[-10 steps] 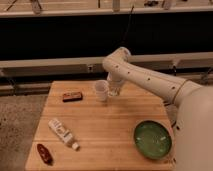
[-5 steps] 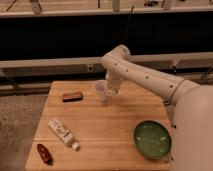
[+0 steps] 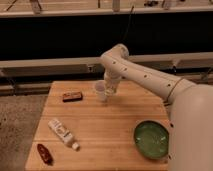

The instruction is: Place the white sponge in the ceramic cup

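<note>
- One ceramic cup (image 3: pixel 101 90) stands at the table's (image 3: pixel 105 135) far edge; its inside is hidden from me.
- My gripper (image 3: pixel 110 90) hangs just at the cup's 3 o'clock.
- The white sponge isn't visible.
- One green bowl (image 3: pixel 151 139), nothing in it.
- One white bottle (image 3: pixel 63 133), one brown bar (image 3: pixel 72 96), one red-brown packet (image 3: pixel 44 153).

- One camera, high behind the robot's shoulder, looks down and forward over the wooden table (image 3: pixel 107 130)
- Mid-range; gripper (image 3: pixel 111 90) beside the ceramic cup (image 3: pixel 101 90) at the far edge
</note>
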`<action>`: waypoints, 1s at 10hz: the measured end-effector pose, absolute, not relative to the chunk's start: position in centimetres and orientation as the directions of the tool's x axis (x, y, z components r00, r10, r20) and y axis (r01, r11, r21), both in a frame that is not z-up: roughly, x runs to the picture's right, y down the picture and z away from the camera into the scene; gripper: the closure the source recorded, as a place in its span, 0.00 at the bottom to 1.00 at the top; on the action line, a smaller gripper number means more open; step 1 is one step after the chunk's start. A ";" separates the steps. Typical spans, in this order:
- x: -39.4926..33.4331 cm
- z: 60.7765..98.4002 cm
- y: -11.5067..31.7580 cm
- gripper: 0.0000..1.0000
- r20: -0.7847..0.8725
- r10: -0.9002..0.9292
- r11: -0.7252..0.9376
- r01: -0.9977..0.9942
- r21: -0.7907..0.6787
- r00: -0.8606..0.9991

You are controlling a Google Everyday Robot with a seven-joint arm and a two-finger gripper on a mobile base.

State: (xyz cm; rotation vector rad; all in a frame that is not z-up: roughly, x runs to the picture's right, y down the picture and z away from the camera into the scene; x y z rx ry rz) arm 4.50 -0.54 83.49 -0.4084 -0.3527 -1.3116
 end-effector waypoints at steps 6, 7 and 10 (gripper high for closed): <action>3.7 83.8 -1.2 0.67 0.475 -0.860 0.181 0.982 -0.059 0.187; 3.4 83.9 -1.3 0.68 0.475 -0.861 0.177 0.983 -0.054 0.181; 3.2 84.1 -1.6 0.82 0.471 -0.865 0.173 0.984 -0.042 0.172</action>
